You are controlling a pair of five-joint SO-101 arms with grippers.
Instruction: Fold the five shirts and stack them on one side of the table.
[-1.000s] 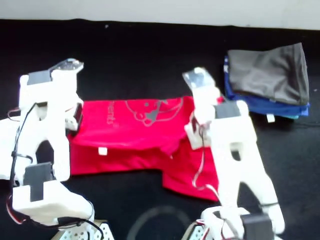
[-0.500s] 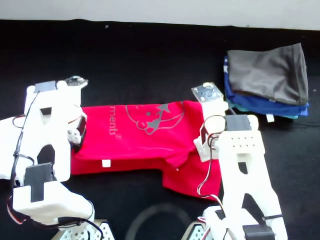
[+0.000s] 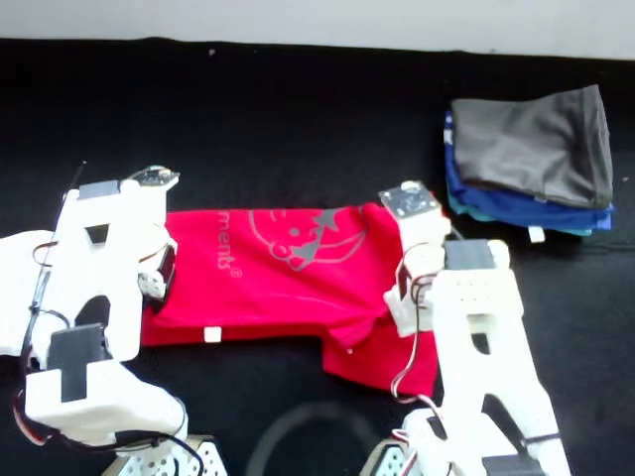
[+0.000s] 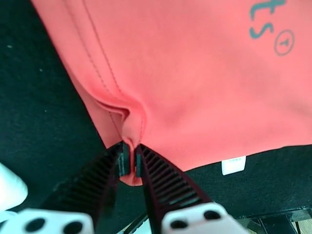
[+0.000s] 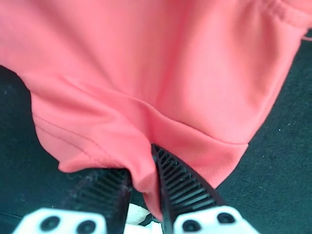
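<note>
- Jaws of my left gripper [image 4: 130, 158] are pinching the red shirt [image 3: 288, 273] at its left hem.
- My right gripper [image 5: 141, 170] is clamping its right fold.
- The shirt is lying centrally on the desk [image 3: 298, 109]; the folded stack [image 3: 531, 164] is sitting by the right edge.

1. The spread shirt [image 3: 278, 268] lies across the middle of the worktop [image 3: 298, 109], between the two arms.
2. The left pincer [image 4: 130, 158] pinches its left edge, and the right pincer [image 5: 141, 168] pinches its right side.
3. The stack of folded shirts [image 3: 531, 164] sits behind and to the right, not touching the spread shirt.
</note>
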